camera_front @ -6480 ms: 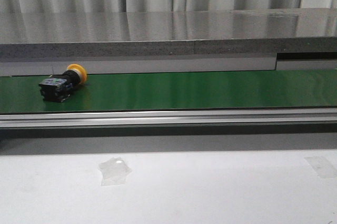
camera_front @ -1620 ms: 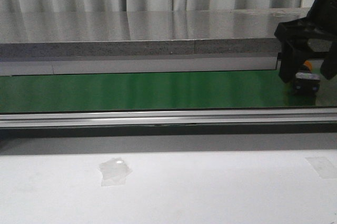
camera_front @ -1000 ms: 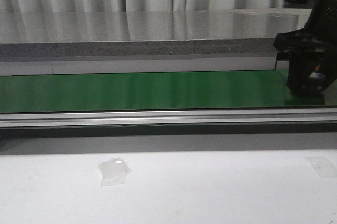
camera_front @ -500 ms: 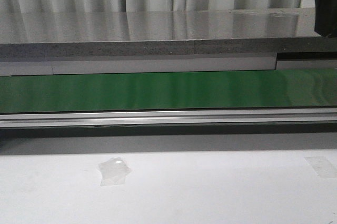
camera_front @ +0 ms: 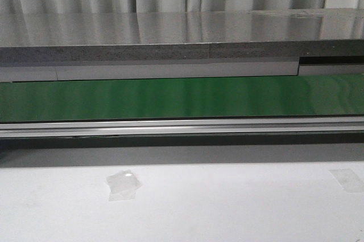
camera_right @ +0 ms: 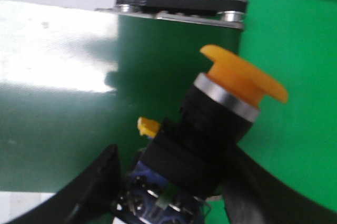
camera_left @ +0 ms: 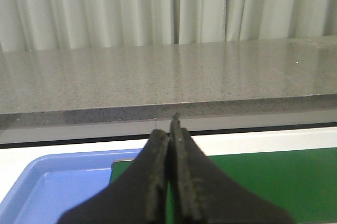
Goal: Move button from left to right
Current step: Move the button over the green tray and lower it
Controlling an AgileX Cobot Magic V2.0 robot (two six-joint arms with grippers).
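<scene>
The button (camera_right: pixel 224 110), orange mushroom head on a black body, shows only in the right wrist view. My right gripper (camera_right: pixel 176 184) is shut on its body and holds it tilted above the end of the dark green belt (camera_right: pixel 63 124), its head over a bright green bin (camera_right: pixel 295 29). My left gripper (camera_left: pixel 169 129) is shut and empty, above the belt's other end (camera_left: pixel 263 182) and beside a blue tray (camera_left: pixel 58 187). In the front view the belt (camera_front: pixel 182 98) is bare, and neither gripper nor the button is in sight.
A grey stone counter (camera_front: pixel 170 37) runs behind the belt, with curtains behind it. An aluminium rail (camera_front: pixel 182 127) lines the belt's front. The white table (camera_front: pixel 227 202) in front carries two tape patches (camera_front: pixel 123 185). The belt's end roller (camera_right: pixel 179 5) borders the green bin.
The button rode the belt from the left end to the right end. My right gripper closed round it there and lifted it up out of the front view.
</scene>
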